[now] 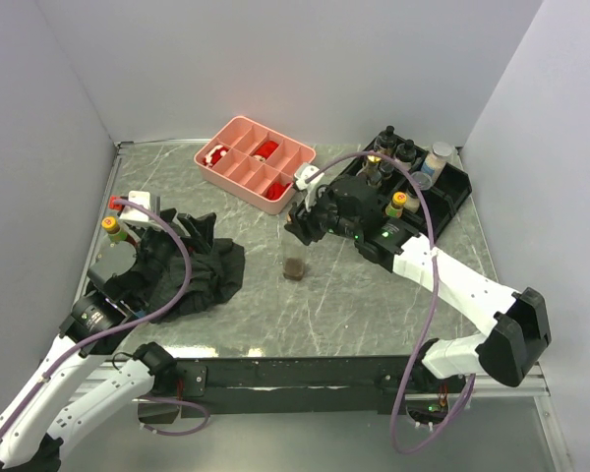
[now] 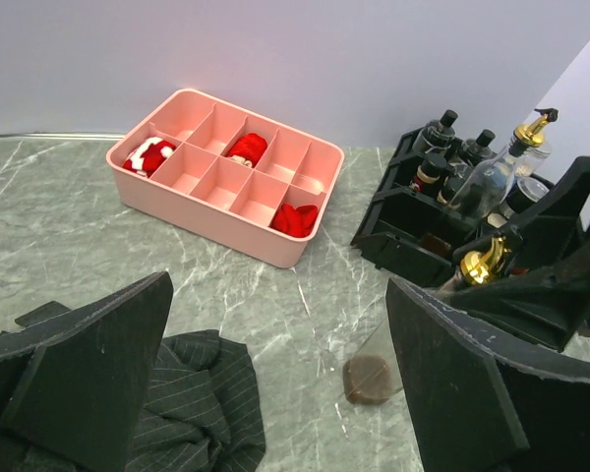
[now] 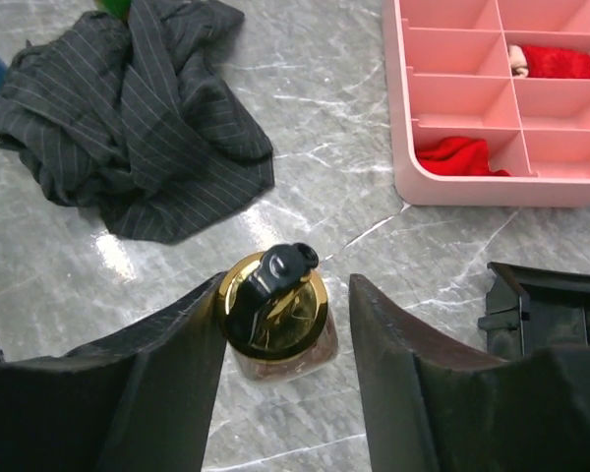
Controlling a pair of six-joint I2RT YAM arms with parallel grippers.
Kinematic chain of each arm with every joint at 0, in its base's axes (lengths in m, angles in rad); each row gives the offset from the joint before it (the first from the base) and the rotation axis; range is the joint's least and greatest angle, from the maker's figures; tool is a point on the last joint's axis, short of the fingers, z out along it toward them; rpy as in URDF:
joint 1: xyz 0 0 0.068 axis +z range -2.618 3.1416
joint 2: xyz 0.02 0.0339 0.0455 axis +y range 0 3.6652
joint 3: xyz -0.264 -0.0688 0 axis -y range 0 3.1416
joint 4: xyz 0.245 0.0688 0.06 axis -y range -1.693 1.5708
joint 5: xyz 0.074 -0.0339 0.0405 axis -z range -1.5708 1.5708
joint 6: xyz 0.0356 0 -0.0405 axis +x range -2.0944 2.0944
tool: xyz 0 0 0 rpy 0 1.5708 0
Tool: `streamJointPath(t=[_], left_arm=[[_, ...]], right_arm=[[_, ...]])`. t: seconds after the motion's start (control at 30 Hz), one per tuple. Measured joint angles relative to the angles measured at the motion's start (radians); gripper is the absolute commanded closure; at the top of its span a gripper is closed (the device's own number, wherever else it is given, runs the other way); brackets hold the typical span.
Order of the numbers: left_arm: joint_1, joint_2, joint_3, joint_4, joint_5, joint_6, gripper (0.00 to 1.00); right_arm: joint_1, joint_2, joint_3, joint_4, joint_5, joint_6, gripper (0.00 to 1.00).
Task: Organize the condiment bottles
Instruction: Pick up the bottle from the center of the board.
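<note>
One clear glass bottle with a gold cap and black spout (image 3: 275, 305) stands on the grey marble table (image 1: 374, 305), near the middle, between the crumpled black pinstriped cloth (image 1: 211, 270) and the black plastic rack (image 1: 450, 192) at back right. The right gripper (image 3: 287, 285) straddles its cap: one finger touches the gold rim and there's a small gap at the other, so not clamped. The left gripper (image 2: 280, 295) is over the cloth, fingers spread wide, holding nothing. The rack holds several bottles, incl. a yellow-capped sauce bottle (image 1: 398, 204) and a grey-lidded pale shaker (image 1: 438, 157). Another yellow-capped bottle (image 1: 109, 228) stands at far left beside the cloth. A pink compartment tray (image 1: 238, 133) with red pieces sits at the back, left of the rack.
</note>
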Motion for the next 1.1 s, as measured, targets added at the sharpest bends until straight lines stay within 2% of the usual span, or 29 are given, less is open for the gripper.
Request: streamJointPath(t=[0.03,0.1,0.13,0.23,0.57,0.73,1.0,1.1], left_arm=[[0.0,0.0,0.0,0.0,0.0,0.0,0.03],[0.0,0.0,0.0,0.0,0.0,0.0,0.04],[0.0,0.0,0.0,0.0,0.0,0.0,0.04],[0.0,0.0,0.0,0.0,0.0,0.0,0.04],[0.0,0.0,0.0,0.0,0.0,0.0,0.04],[0.0,0.0,-0.002,0.0,0.001,0.0,0.04],[0.0,0.0,-0.002,0.0,0.002,0.0,0.04],[0.0,0.0,-0.002,0.0,0.005,0.0,0.04]], right_arm=[[0.002,0.007,0.002,0.0,0.005,0.001,0.63],[0.006,0.012,0.004,0.0,0.02,0.006,0.75],[0.008,0.013,0.007,-0.003,0.031,0.016,0.85],[0.011,0.021,0.027,-0.027,0.085,0.045,1.0],[0.013,0.105,0.195,-0.11,0.403,0.262,1.0],[0.015,0.186,0.431,-0.198,0.659,0.379,1.0],[0.015,0.336,0.723,-0.252,1.016,0.435,1.0],[0.014,0.388,0.768,-0.243,1.119,0.417,1.0]])
